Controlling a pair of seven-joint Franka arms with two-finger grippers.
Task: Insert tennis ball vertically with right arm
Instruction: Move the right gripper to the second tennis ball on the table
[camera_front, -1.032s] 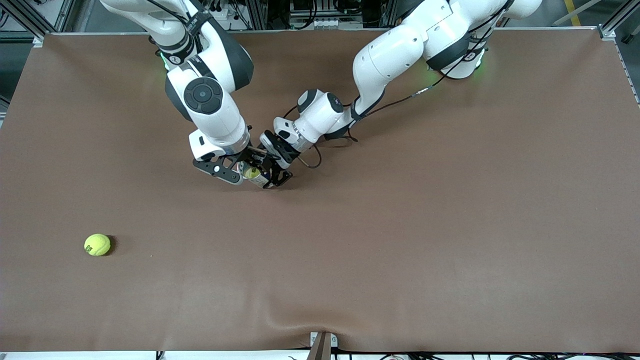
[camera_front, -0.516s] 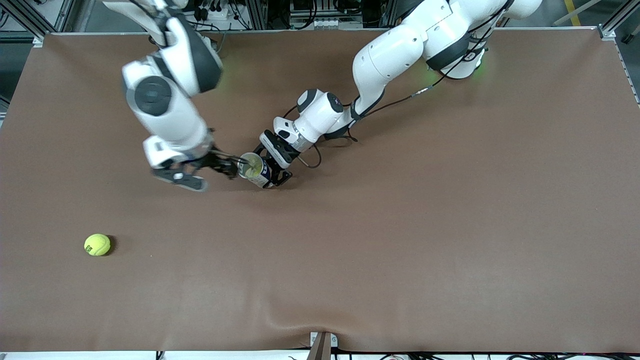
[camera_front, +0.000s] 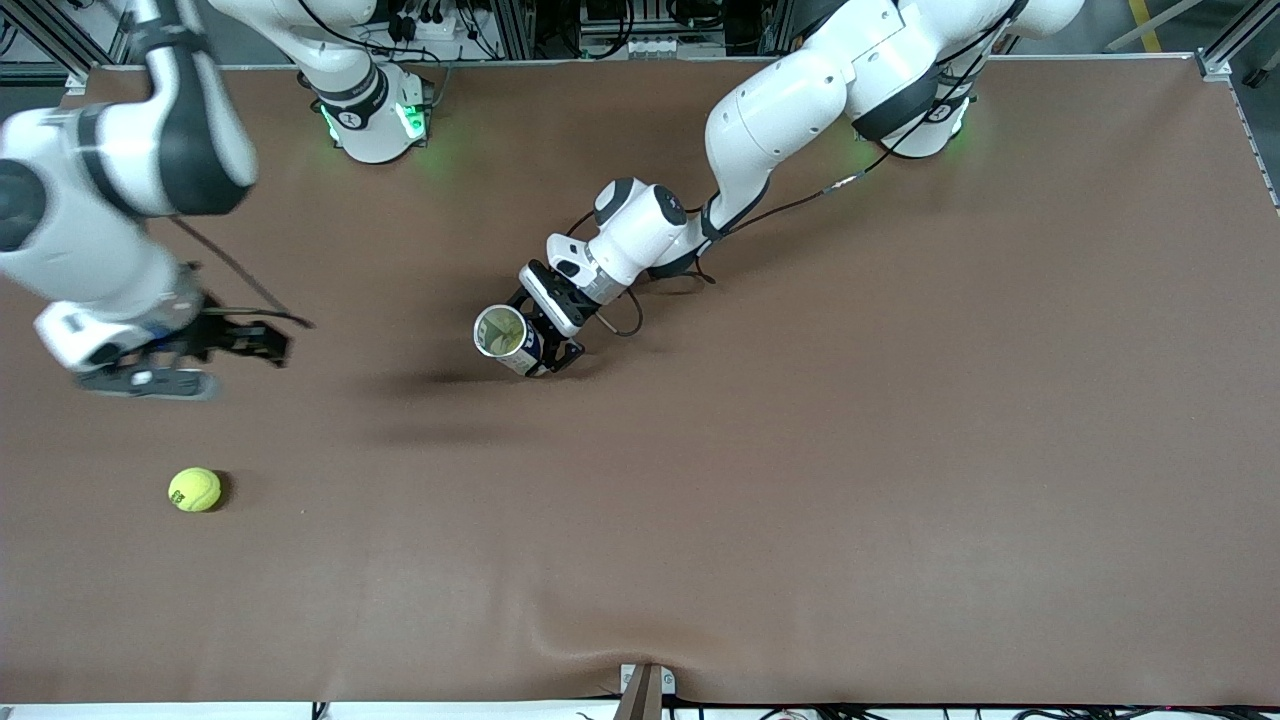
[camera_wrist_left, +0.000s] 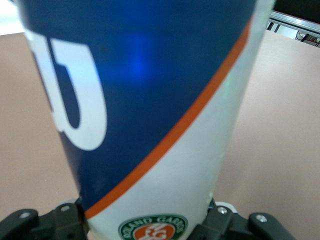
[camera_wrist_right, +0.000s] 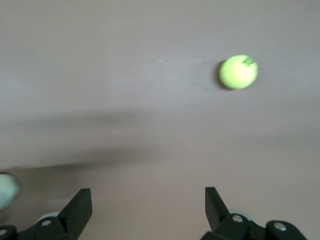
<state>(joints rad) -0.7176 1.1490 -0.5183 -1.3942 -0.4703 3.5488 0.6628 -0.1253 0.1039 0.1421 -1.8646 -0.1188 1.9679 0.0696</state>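
Right end effector (camera_front: 235, 340) at mid-left of frame, fingers wide apart, empty. Tennis ball (camera_front: 195, 490) loose on bench (camera_front: 900, 450), lower left. Left end effector (camera_front: 545, 345) clamps upright can (camera_front: 503, 335), centre frame. Risk: an off-centre pinch squirts the ball away; a misaligned drop clips the can rim.

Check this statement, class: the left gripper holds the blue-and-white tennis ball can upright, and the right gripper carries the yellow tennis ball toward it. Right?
One part is wrong. The right gripper is open and carries nothing; the right wrist view shows the yellow tennis ball lying on the brown table. The left gripper does hold the blue-and-white tennis ball can upright.
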